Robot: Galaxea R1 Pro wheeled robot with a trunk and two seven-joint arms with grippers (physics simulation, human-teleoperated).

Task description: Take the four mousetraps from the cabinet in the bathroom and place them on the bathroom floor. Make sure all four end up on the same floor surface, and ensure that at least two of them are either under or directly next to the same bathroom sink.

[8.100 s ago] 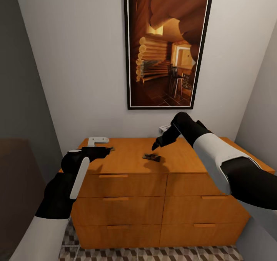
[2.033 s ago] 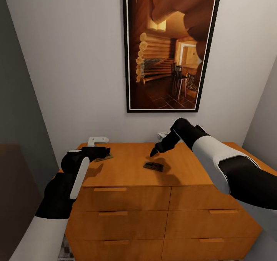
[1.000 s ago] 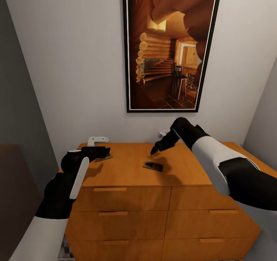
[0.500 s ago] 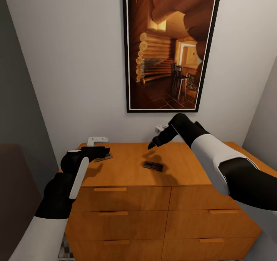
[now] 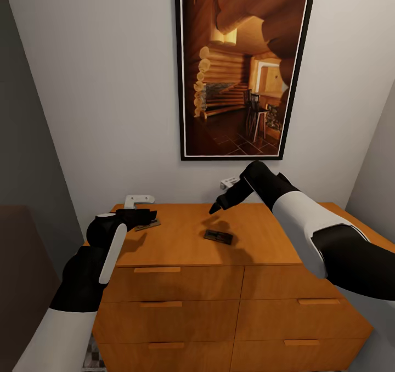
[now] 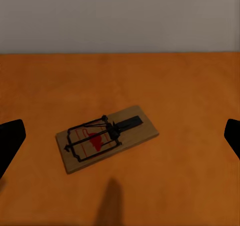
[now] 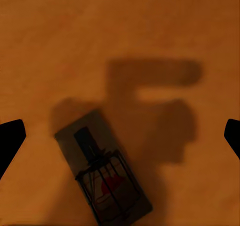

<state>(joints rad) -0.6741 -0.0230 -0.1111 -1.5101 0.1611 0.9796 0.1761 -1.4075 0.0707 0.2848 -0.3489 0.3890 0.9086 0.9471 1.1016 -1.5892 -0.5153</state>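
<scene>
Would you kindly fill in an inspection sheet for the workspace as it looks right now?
Surface: cabinet top, orange-brown wood, drawers shut.
Job's things: two mousetraps lie flat on it, one mid-top, one by the left gripper.
Clutter: nothing seen.
Grippers: left gripper low, open, near its trap; right gripper open, hovering above the middle trap.
Cables: nothing seen.
Surroundings: framed picture on the white wall; patterned floor tile beside the cabinet.

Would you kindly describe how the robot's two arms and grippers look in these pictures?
Both arms are smooth and rounded, with alternating glossy black and white shell segments and no visible cables or markings. The left gripper and right gripper are black, each with a small white bracket-like part close by. In the wrist views the fingertips appear as plain black wedges.
</scene>
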